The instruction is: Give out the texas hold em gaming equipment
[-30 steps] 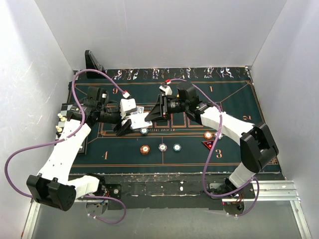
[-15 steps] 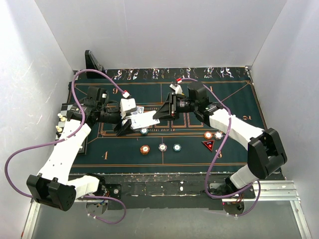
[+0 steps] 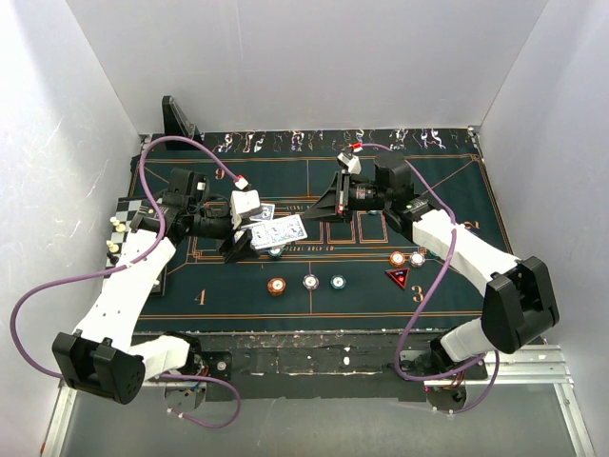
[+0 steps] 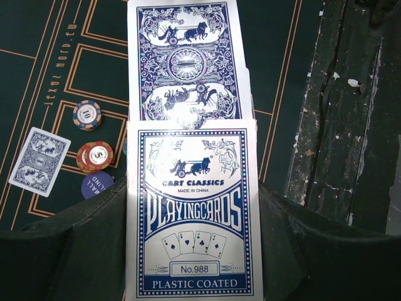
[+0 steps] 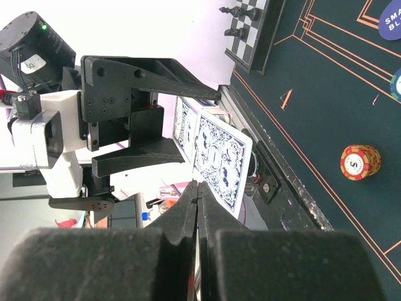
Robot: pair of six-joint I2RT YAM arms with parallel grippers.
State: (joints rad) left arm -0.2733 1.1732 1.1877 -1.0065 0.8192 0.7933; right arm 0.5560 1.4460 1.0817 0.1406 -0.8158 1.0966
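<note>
Mid-deal, my left jaws clamp the pack (image 4: 193,213) above the mat (image 3: 447,190), my right jaws are shut just clear of the edge of the card (image 5: 216,157) poking from it, so next I judge I must slide it straight out and lay it at a player's place.

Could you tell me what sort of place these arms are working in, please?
Probably a robot test cell set up as a poker table: white panels wall in a dark green mat with orange lines, chips lie on it, and a playing-card box is in view.
</note>
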